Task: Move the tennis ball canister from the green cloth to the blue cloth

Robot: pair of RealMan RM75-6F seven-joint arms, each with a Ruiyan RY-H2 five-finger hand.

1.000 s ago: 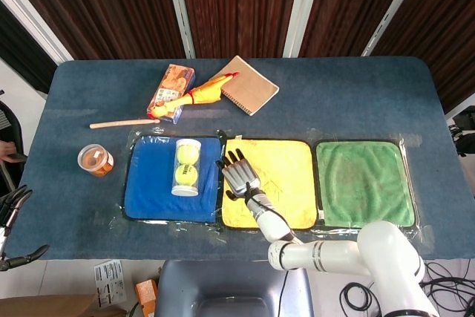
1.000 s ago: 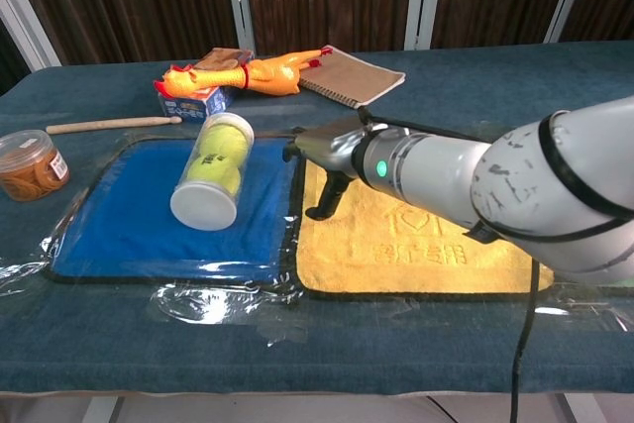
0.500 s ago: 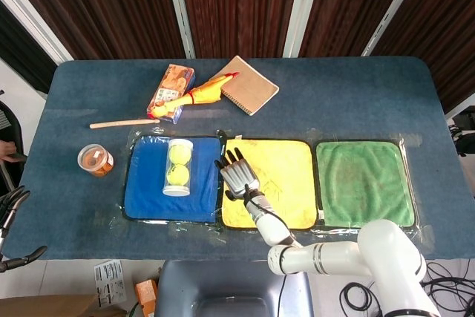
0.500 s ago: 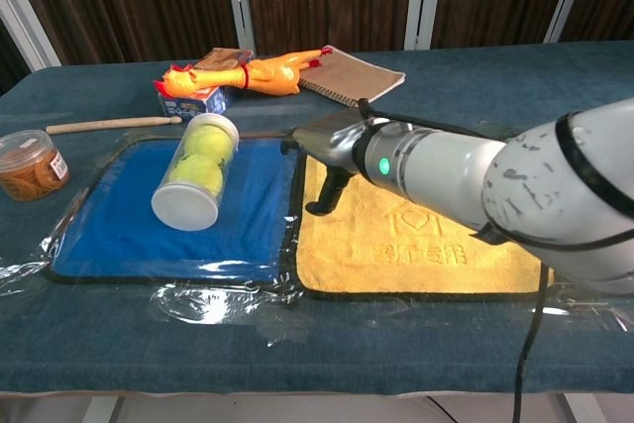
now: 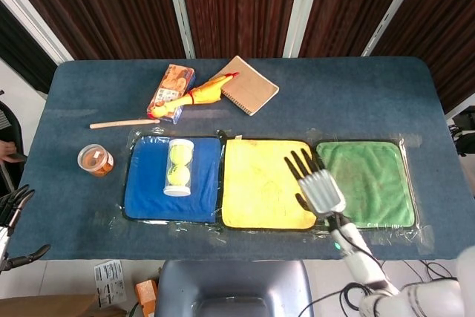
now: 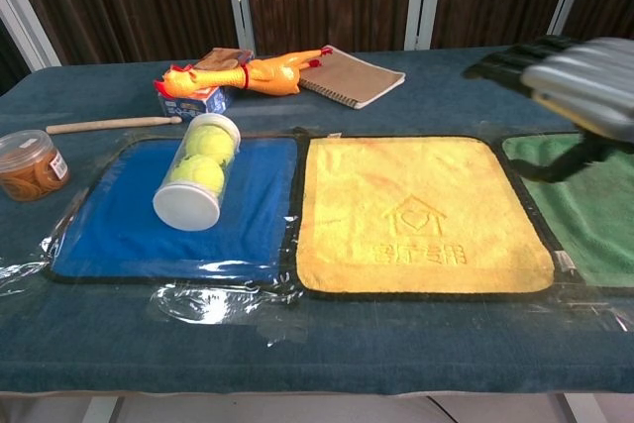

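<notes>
Above yellow cloth (image 5: 263, 183), right hand (image 5: 318, 187) spread.

Bright even light; right hand (image 6: 570, 81) motion-blurred; plastic film (image 6: 213, 299) glares.

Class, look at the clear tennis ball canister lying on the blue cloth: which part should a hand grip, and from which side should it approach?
Grip the clear tennis ball canister around its middle, coming from above. It lies on its side on the blue cloth, white cap toward the robot, so its round wall is exposed on top and on both sides. Fingers could probably wrap across it there; the ends offer less to hold.
</notes>
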